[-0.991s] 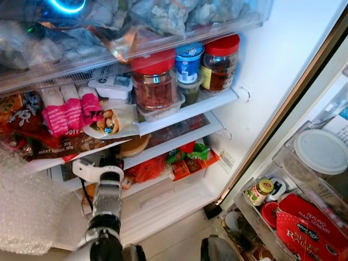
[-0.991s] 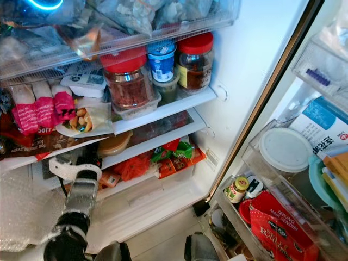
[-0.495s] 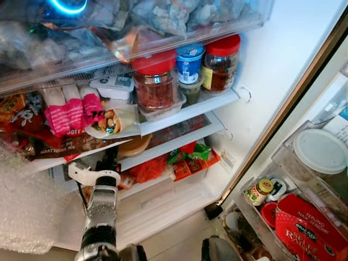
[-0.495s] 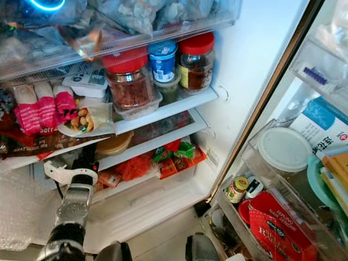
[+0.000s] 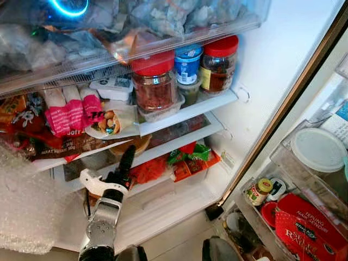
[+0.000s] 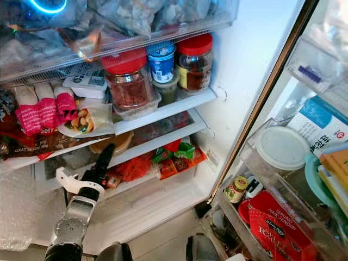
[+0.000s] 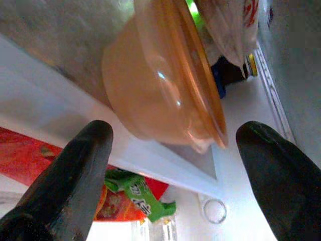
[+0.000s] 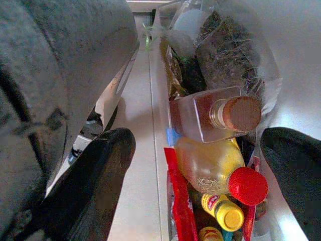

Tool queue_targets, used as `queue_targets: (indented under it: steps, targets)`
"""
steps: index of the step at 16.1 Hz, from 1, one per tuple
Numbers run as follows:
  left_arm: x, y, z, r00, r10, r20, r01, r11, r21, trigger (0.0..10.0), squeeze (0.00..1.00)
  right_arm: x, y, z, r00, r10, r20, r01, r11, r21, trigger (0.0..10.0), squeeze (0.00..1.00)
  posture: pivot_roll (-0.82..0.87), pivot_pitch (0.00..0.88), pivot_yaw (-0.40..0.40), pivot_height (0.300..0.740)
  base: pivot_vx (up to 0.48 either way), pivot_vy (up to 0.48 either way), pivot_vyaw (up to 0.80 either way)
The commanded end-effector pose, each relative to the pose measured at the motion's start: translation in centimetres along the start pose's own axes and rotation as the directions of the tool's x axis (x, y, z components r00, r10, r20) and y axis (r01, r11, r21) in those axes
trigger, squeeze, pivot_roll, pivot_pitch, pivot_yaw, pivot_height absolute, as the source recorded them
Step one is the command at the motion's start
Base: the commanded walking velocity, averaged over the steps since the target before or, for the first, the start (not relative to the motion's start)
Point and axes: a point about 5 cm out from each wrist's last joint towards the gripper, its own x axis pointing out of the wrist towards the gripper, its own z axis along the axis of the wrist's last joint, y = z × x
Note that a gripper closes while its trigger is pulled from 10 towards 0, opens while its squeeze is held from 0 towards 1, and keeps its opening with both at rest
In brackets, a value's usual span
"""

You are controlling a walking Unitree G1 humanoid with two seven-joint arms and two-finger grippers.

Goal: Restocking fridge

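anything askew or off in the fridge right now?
The orange lidded bowl pokes out past its shelf's front edge, with the left hand, fingers apart, right below it. A plate of food also overhangs the shelf above. No spills or damage visible.

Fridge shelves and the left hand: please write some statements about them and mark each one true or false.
1. The left hand is open. True.
2. The left hand grips the orange bowl. False: its fingers stand apart in front of the bowl, not touching it.
3. The blue tub sits between two red-lidded jars. True.
4. The white lid is on the middle shelf. False: it is in the door bin.
5. The green packet lies on the shelf above the bowl. False: it lies below.
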Motion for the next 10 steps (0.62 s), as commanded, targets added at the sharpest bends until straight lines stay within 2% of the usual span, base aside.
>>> queue_targets:
  steps: [1, 6, 10]
  targets:
    - [-0.3, 0.0, -0.2, 1.000, -0.005, -0.019, 0.005, 1.000, -0.001, 10.0, 0.00, -0.8, 2.0, -1.9, 0.994, 0.070, -0.082, -0.072, 0.997, -0.022, 10.0, 0.00, -0.26, 0.151, 0.040, 0.648, 0.000, 0.000, 0.00]
    - [3.3, -1.3, -0.6, 0.998, -0.039, -0.049, 0.039, 0.999, -0.004, 10.0, 0.00, -0.7, 2.0, -1.8, 0.994, 0.067, -0.085, -0.069, 0.998, -0.016, 10.0, 0.00, -0.26, 0.148, 0.054, 0.648, 0.000, 0.000, 0.00]
    - [4.6, -1.2, -0.9, 0.998, -0.021, -0.064, 0.022, 1.000, 0.016, 10.0, 0.00, -0.6, 2.0, -1.6, 0.994, 0.066, -0.084, -0.067, 0.998, -0.011, 10.0, 0.00, -0.27, 0.149, 0.056, 0.648, 0.000, 0.000, 0.00]
